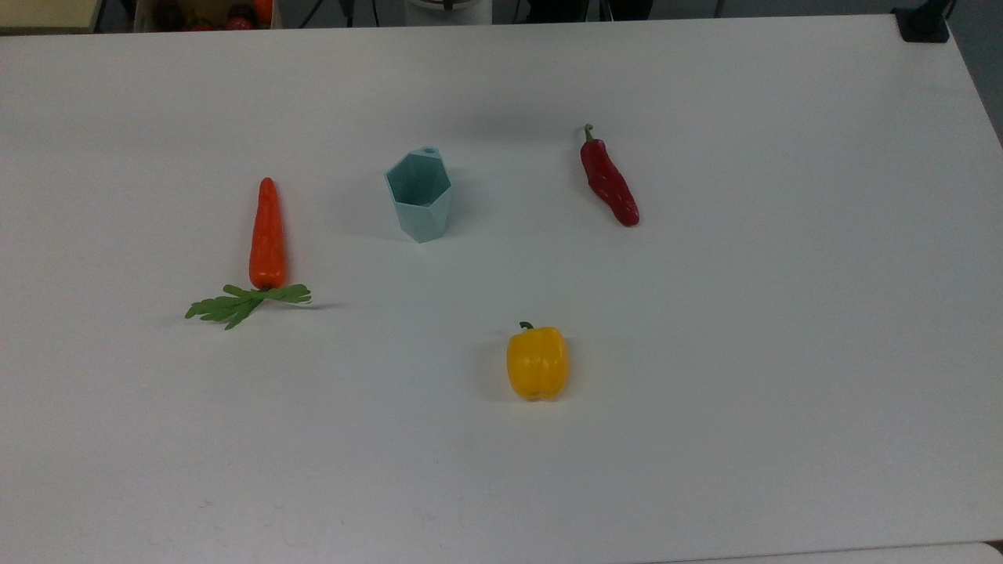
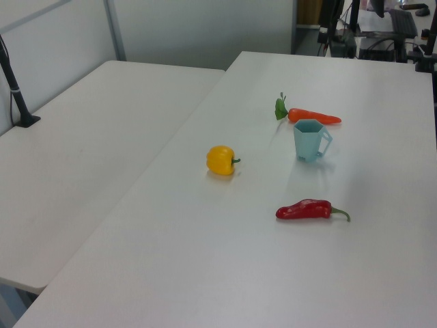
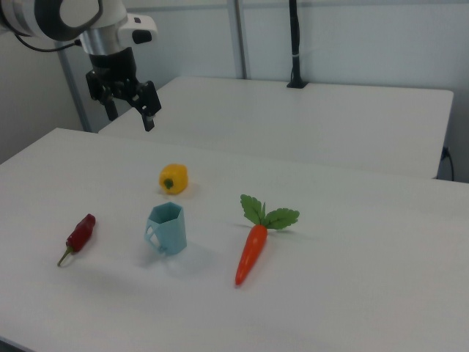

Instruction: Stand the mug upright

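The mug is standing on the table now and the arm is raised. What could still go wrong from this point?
1. The mug stands upright with its opening up, free of the gripper on the table. It narrows toward its base, so a bump could probably tip it again.
2. The gripper hangs open high above the table; if it came back down, it might catch the mug's handle.
3. The carrot and red chili lie on either side, so a knocked mug could roll into them.
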`<state>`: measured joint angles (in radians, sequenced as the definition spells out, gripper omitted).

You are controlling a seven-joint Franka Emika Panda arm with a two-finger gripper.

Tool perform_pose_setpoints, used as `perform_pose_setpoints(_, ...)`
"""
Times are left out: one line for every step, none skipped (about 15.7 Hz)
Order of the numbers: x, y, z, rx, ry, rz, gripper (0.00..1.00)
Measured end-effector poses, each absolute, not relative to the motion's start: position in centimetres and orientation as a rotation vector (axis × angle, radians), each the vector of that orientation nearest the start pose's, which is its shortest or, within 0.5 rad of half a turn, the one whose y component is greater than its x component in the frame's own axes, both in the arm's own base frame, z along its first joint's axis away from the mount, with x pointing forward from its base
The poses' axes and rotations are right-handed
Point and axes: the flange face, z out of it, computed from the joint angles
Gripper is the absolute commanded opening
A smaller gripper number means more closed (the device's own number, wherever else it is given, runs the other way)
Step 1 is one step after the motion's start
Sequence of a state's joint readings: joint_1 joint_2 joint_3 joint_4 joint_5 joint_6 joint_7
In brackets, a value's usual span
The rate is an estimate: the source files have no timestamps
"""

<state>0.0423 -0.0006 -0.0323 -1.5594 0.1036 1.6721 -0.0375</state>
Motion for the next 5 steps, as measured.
perform_pose_setpoints(56.52,1.29,63.78,-3.035,-0.072,-0.174,1.00)
perform_pose_setpoints(56.51,1.11,63.65,-3.035,-0.077,-0.172,1.00)
perform_pose_setpoints(56.47,1.08,63.60,-3.035,-0.082,-0.171,1.00)
perform_pose_setpoints(56.39,1.21,63.60,-3.035,-0.086,-0.170,1.00)
perform_pose_setpoints(56.31,1.42,63.65,-3.034,-0.092,-0.171,1.00)
